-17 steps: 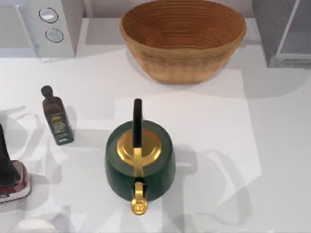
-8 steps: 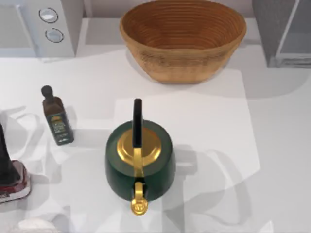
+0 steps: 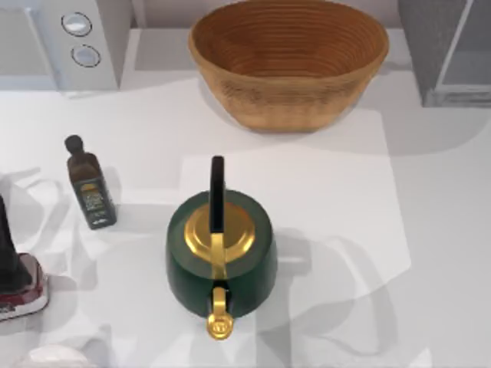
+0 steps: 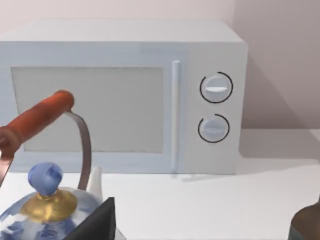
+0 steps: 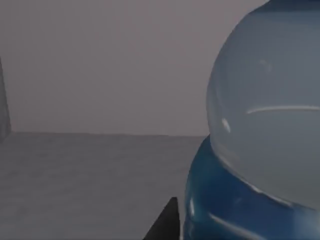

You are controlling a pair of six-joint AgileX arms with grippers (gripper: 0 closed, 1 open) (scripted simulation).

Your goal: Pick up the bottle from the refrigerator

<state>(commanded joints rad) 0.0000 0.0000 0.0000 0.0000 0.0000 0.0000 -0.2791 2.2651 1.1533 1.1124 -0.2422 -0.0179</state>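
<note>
I judge the step in hand to be the close approach on the bottle (image 5: 270, 125), which looms right against my right wrist camera, pale translucent body and blue cap, inside the grey refrigerator (image 3: 449, 50) at the table's far right corner. To do it well I would ease in slowly, centre the body between the fingers, and close only once both sides bracket it. A dark finger tip (image 5: 165, 222) shows just beside the bottle's blue lower body; whether the right claw is apart or clamped I cannot tell. My left arm sits parked facing the microwave (image 4: 150, 95).
</note>
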